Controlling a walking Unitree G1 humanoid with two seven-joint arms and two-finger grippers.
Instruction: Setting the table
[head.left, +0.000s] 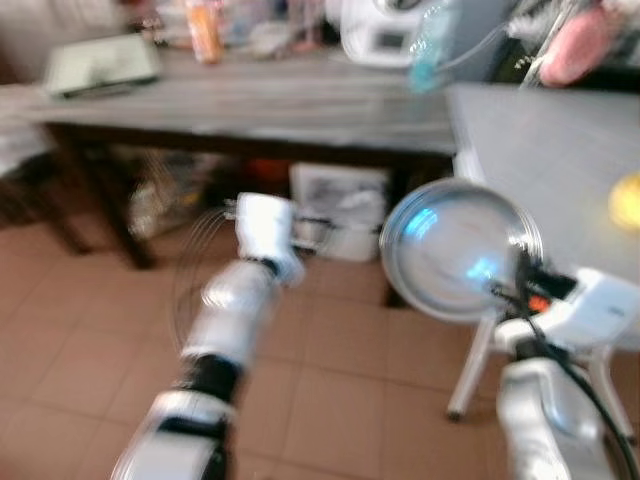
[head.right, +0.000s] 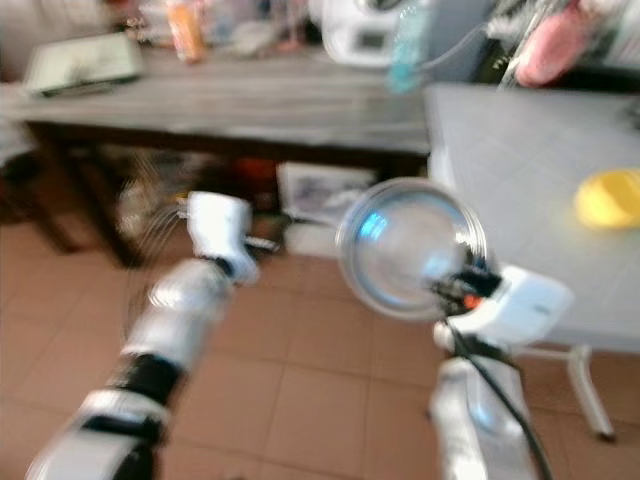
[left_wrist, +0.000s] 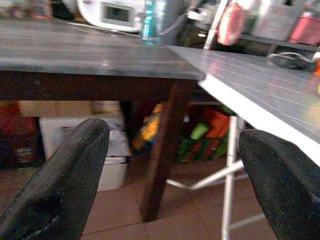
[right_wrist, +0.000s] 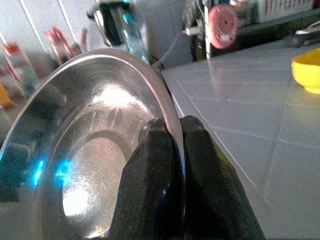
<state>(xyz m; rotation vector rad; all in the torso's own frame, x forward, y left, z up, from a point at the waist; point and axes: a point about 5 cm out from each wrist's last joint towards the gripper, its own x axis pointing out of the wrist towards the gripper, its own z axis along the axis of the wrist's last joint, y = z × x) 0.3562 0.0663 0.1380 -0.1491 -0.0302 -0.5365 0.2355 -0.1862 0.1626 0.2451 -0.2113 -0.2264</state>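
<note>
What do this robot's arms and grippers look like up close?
Both arms are rounded silver segments with black bands at the joints and a white block at the wrist. The left arm shows this plainly. The right arm has a black cable running up to its wrist and a small orange-red spot there. The left gripper and right gripper each have two thick, matte black fingers with rounded tips.

No text, brand, number or sign can be read anywhere; the head views are blurred by motion; the white appliance (left_wrist: 112, 14) at the upper left of the left wrist view has a dark display panel, but nothing on it is legible; the orange bottle (head.left: 204, 30) at the top of the left eye view carries a label too smeared to make out.
</note>
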